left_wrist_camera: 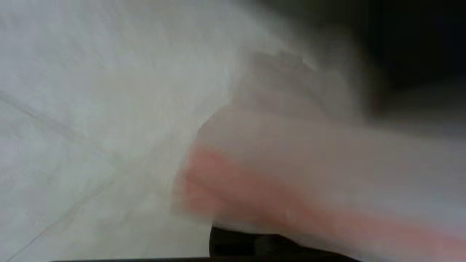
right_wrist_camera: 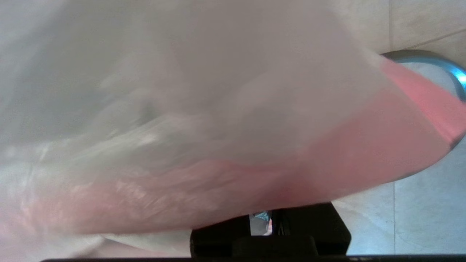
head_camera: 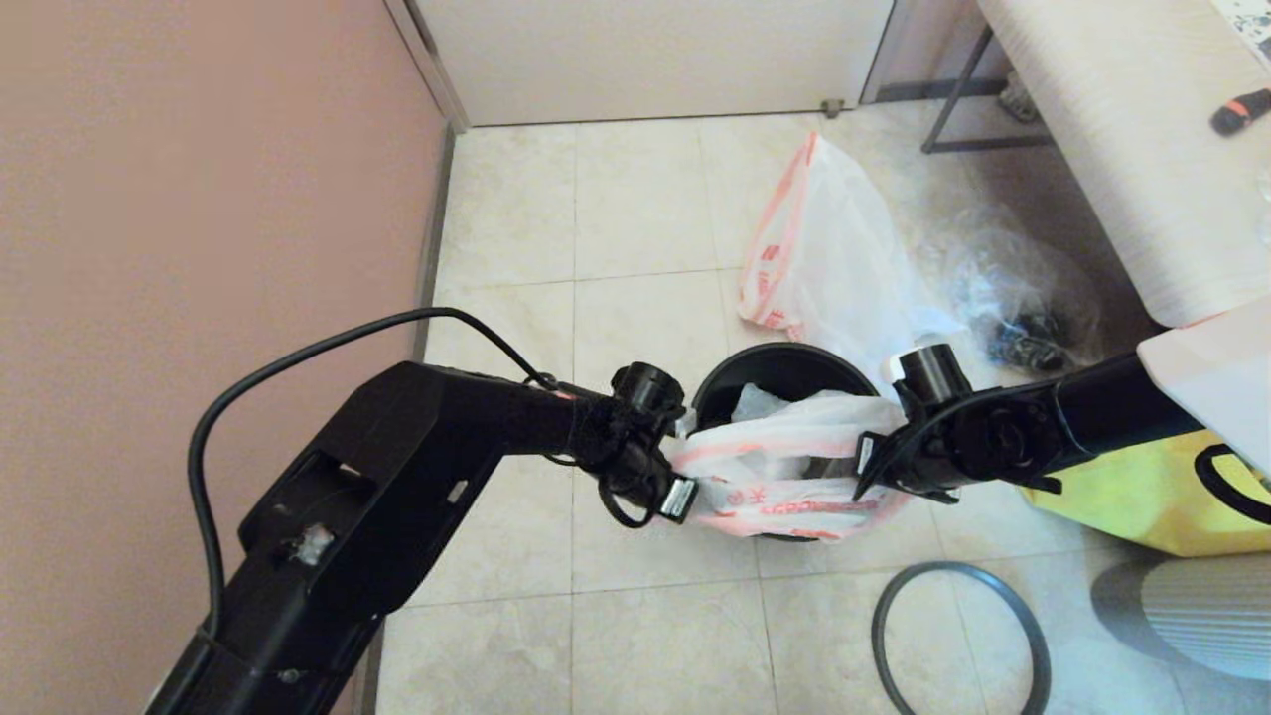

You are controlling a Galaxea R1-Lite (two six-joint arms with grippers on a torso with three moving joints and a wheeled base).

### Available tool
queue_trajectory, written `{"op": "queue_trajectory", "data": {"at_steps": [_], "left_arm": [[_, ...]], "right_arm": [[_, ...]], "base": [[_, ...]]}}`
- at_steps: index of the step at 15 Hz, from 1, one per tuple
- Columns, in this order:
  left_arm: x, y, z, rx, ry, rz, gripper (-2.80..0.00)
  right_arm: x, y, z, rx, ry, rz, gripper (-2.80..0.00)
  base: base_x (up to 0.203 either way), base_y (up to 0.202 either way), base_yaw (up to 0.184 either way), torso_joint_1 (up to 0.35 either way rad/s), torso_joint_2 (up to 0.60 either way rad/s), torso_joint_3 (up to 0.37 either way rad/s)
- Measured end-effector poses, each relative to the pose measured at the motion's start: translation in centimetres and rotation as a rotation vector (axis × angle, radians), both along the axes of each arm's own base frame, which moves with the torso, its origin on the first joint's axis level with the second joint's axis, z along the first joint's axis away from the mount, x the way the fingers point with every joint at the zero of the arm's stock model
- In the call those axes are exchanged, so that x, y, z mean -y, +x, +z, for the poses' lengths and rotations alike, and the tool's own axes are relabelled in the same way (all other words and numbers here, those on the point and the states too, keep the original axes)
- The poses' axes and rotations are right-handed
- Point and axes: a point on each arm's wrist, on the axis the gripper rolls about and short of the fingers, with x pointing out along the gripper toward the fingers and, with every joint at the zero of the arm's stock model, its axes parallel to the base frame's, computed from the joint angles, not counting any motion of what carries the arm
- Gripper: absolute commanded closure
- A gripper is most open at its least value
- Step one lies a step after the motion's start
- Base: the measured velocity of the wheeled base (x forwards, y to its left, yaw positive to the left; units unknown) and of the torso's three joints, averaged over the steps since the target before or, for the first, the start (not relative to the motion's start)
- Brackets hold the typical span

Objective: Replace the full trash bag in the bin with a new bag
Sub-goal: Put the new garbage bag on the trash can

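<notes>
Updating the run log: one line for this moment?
step: lifting full trash bag out of bin | left hand: shut on full trash bag | right hand: shut on full trash bag | rim ring: on floor

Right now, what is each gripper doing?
Left gripper: shut on the full trash bag, at its left edge over the bin.
Right gripper: shut on the full trash bag's right edge.

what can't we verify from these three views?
- Bin interior: head view, the full trash bag stretched between both claws covers most of it.
- Left claw tips: head view, buried in bag film; left wrist view is motion-blurred.
- Right claw tips: right wrist view, film fills the picture.
- Rim ring: head view, cut off by the bottom edge.
- Clear bag contents: head view, too small.
</notes>
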Motion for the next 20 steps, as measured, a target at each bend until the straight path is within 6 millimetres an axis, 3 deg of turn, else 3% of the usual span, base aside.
{"op": "queue_trajectory", "data": {"at_steps": [3, 10, 20], "left_arm": [[0.2, 0.8, 0.4, 0.049, -0.078, 0.062, 0.00], [-3.0, 2.9, 3.1, 0.149, -0.130, 0.131, 0.00], [-2.7, 2.2, 5.4, 0.162, -0.196, 0.143, 0.00]], "right_arm": [[-0.4, -0.4, -0.2, -0.010, -0.007, 0.020, 0.00], [-1.1, -1.6, -0.8, -0.050, -0.018, 0.132, 0.00], [-3.0, -3.0, -1.6, -0.056, -0.056, 0.231, 0.00]], "base": [[0.000, 0.000, 0.000, 0.000, 0.00, 0.000], [0.000, 0.000, 0.000, 0.000, 0.00, 0.000], [0.000, 0.000, 0.000, 0.000, 0.00, 0.000]]}}
